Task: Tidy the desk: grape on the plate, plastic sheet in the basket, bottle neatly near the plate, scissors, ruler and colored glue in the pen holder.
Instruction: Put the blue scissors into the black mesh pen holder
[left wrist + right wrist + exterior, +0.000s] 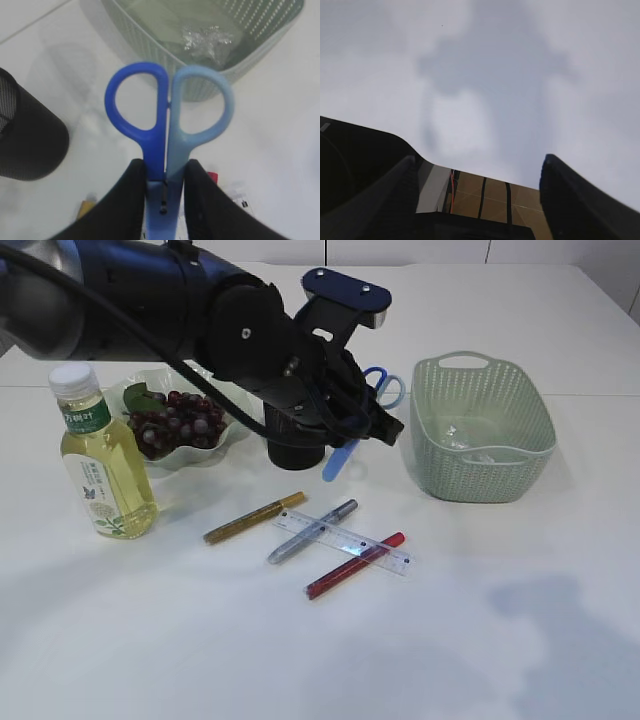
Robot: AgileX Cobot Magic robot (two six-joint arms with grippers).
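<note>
White desk below, left gripper (164,192) clamps scissors (167,115) aloft; right gripper (480,185) gapes empty.

Left arm is stretched across the middle of the table, wrist angled down, and the left gripper (165,185) has both fingers clamped on the scissors (167,107), handles sticking out in front. Right gripper (480,195) is just hanging there with its jaws spread wide apart, nothing between them.
</note>
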